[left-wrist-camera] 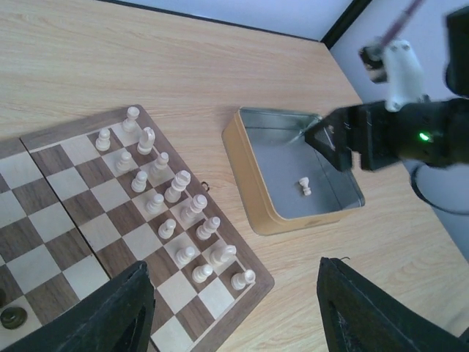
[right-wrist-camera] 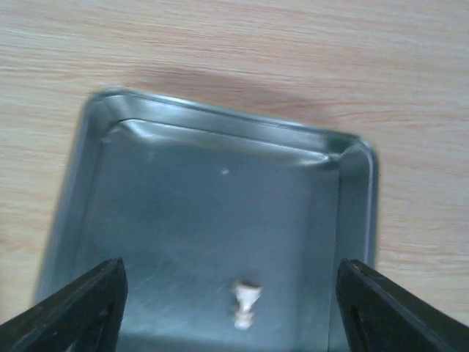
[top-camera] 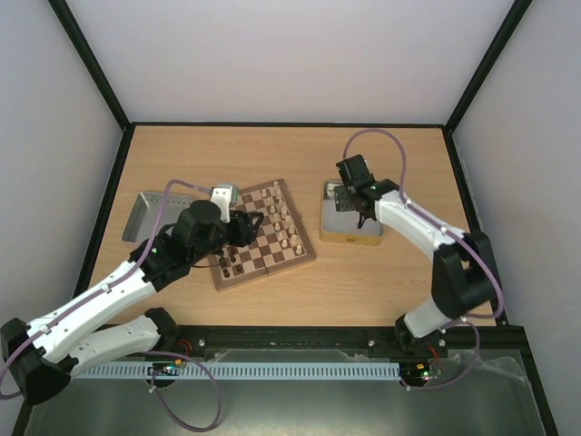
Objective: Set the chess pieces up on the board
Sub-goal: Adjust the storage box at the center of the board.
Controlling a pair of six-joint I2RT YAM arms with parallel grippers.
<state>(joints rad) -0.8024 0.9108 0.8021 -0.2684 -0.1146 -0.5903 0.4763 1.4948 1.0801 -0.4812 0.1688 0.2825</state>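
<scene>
Right wrist, metal tin (right-wrist-camera: 220, 117) holding one pale chess piece (right-wrist-camera: 247, 302), right hand (right-wrist-camera: 231, 275) spread above, left hand (left-wrist-camera: 233, 268) spread over board (left-wrist-camera: 66, 220)

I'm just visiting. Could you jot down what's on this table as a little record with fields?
Board: wooden, checkered, mid-table
Cream pieces: two rows along one board edge
Gold-sided tin: one cream piece inside
Right gripper: open, empty, above the tin
Left gripper: open, empty, over the board
</scene>
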